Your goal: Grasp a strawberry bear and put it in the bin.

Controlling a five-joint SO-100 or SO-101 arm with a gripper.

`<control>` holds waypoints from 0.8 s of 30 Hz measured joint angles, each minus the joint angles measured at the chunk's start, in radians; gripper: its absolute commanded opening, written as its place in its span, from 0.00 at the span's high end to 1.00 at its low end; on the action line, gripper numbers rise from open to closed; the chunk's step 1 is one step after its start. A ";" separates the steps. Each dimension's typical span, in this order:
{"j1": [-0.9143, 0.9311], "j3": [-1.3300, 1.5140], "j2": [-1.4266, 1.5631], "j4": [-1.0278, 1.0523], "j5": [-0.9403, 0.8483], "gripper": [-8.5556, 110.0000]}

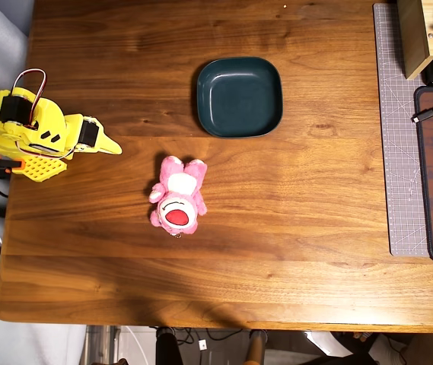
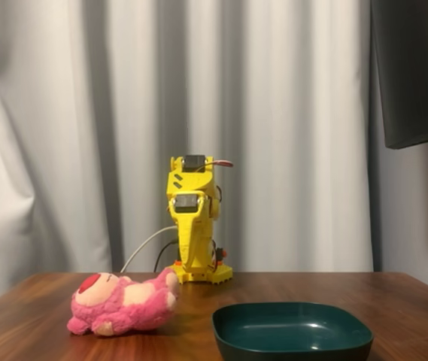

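Yellow arm folded at rest at the left edge of the overhead view

The arm [image 1: 30, 133] is tucked over its base, its gripper [image 1: 113, 148] pointing right in the overhead view, the yellow fingers drawn together into one pointed tip with no gap between them. In the fixed view the arm [image 2: 191, 226] stands upright at the far side, folded compactly, holding nothing.
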 measured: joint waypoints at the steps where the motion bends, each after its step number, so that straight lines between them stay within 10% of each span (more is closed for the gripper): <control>1: 0.003 0.000 0.000 0.000 0.000 0.93; 13: 0.147 -0.143 -0.061 -0.067 -0.025 0.83; 24: 0.029 -1.060 -1.312 -0.035 -0.025 0.69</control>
